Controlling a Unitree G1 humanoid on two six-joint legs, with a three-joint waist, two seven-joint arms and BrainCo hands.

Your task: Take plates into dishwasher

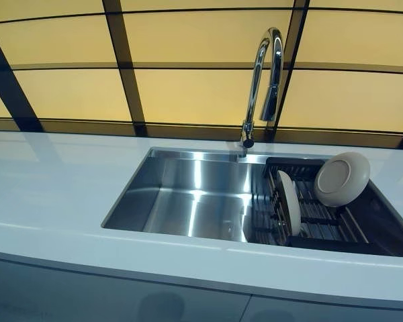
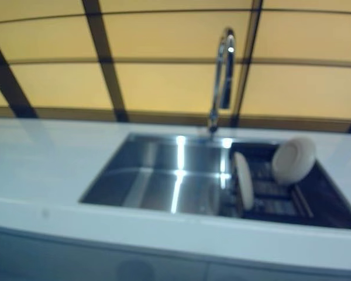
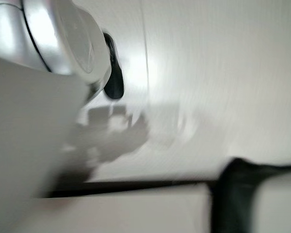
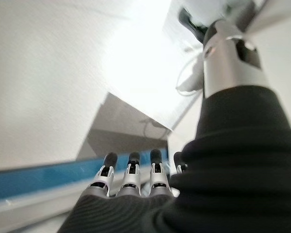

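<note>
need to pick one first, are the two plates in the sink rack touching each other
Apart. The left eye view shows dark rack between the upright plate and the leaning plate.

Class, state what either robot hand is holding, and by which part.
Nothing. Both plates stand untouched in the rack; the right hand is open and empty.

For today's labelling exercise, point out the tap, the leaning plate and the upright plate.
tap [image 1: 263, 57]: left eye view, on the curved chrome neck.
leaning plate [image 1: 341, 178]: left eye view, on its round face.
upright plate [image 1: 289, 201]: left eye view, on its edge-on side.
</note>
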